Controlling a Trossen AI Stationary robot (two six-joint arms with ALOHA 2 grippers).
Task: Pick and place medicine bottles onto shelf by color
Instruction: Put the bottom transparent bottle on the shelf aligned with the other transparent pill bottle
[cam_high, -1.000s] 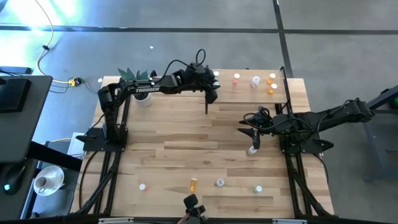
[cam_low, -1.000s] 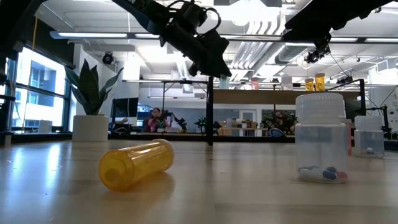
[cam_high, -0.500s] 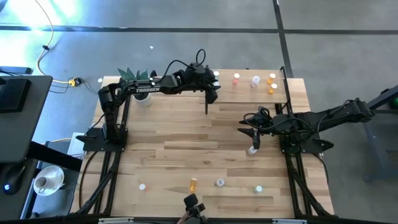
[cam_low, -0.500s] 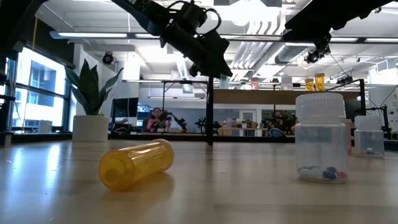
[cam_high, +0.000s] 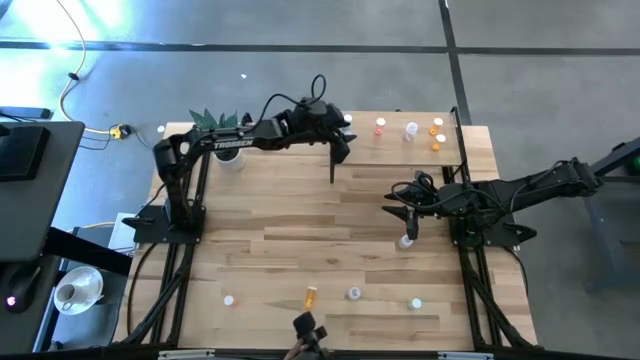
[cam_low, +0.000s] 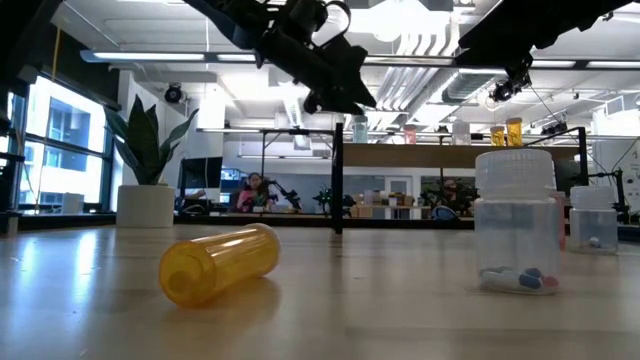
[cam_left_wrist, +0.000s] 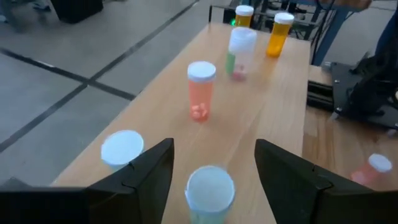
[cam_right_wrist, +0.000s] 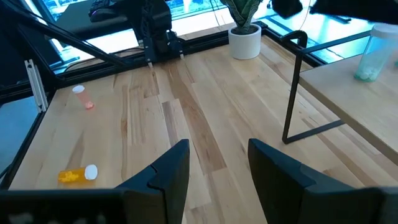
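My left gripper (cam_high: 342, 138) is open above the left end of the light-wood shelf (cam_high: 400, 150). Its fingers stand on either side of a pale teal bottle (cam_left_wrist: 210, 190), which stands upright on the shelf, and do not touch it. A second pale-capped bottle (cam_left_wrist: 122, 149) stands beside it. Farther along the shelf stand a pink bottle (cam_left_wrist: 200, 90), a clear bottle (cam_left_wrist: 239, 53) and two orange bottles (cam_left_wrist: 280, 34). My right gripper (cam_high: 408, 212) is open and empty over the table, near a white-capped bottle (cam_high: 406, 241).
Near the table's front edge are a white-capped bottle (cam_high: 229, 299), an orange bottle (cam_high: 310, 296) lying on its side, a clear bottle (cam_high: 354, 293) and a teal bottle (cam_high: 415, 303). A white plant pot (cam_high: 228, 160) stands at the far left. The shelf's black post (cam_right_wrist: 292, 87) stands on the table.
My left gripper has risen a little above the shelf, open, leaving the teal bottle standing below it. My right arm has kept still.
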